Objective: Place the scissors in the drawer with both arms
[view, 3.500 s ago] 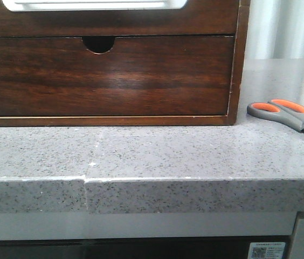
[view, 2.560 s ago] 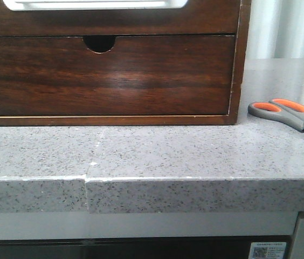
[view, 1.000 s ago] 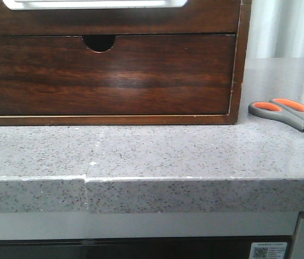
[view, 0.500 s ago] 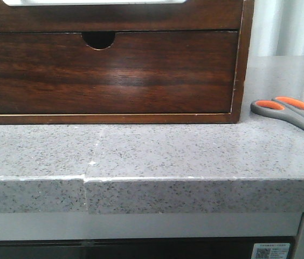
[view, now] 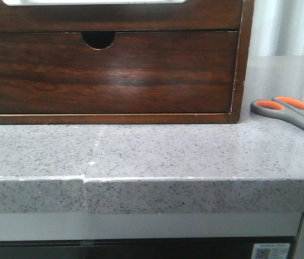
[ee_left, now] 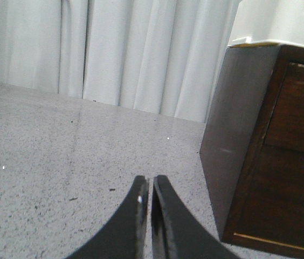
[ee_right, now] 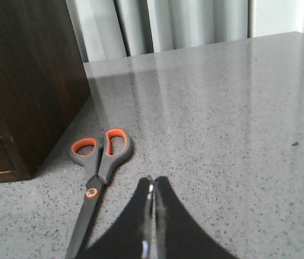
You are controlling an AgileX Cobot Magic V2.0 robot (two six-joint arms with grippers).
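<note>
The scissors, grey handles with orange lining, lie flat on the grey counter to the right of the cabinet. In the right wrist view the scissors lie closed beside my right gripper, which is shut and empty just above the counter. The drawer, dark reddish-brown with a semicircular notch in its top edge, is closed in the cabinet. My left gripper is shut and empty over the counter, beside the cabinet's left side. Neither gripper shows in the front view.
The wooden cabinet frame surrounds the drawer, with a white object on top. The grey speckled counter has a seam near its front edge. White curtains hang behind.
The front view has shifted slightly: the cabinet and scissors sit a little higher and further right in the frame than before. The scissors have not moved on the counter.
</note>
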